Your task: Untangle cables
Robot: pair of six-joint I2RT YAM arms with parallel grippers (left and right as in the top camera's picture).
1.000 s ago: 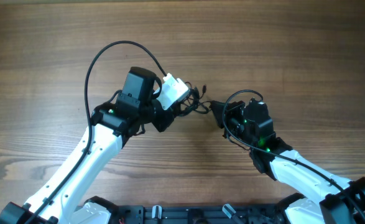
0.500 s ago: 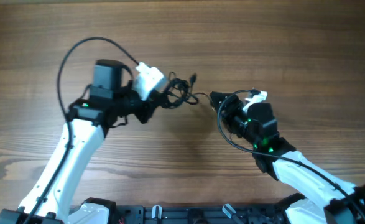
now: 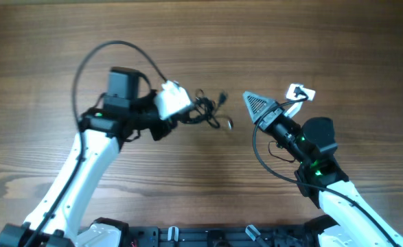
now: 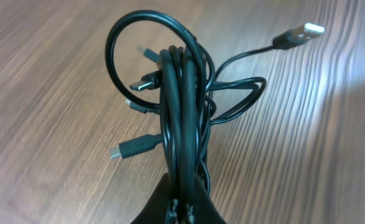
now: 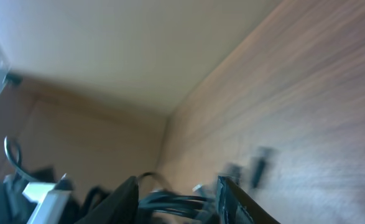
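Note:
The cables [image 3: 206, 110] are a tangled bundle of thin black cords with small plug ends, held up in the air near the table's middle. My left gripper [image 3: 180, 113] is shut on the bundle's near end. In the left wrist view the cords [image 4: 176, 106] rise from the jaws [image 4: 182, 202] in loops, with a silvery USB plug [image 4: 301, 32] sticking out at the upper right. My right gripper [image 3: 257, 105] is open and empty, a short gap to the right of the bundle. In the right wrist view its fingers [image 5: 179, 196] frame the blurred cords [image 5: 176, 202] farther off.
The wooden table [image 3: 311, 41] fills most of the overhead view. A loose plug end [image 3: 228, 124] is between the bundle and my right gripper. Each arm carries its own thicker black wire; the left arm's wire [image 3: 91, 58] loops over the table.
My left gripper carried the bundle leftward, then slightly back right. My right gripper drew back to the right, away from the bundle, and now holds nothing.

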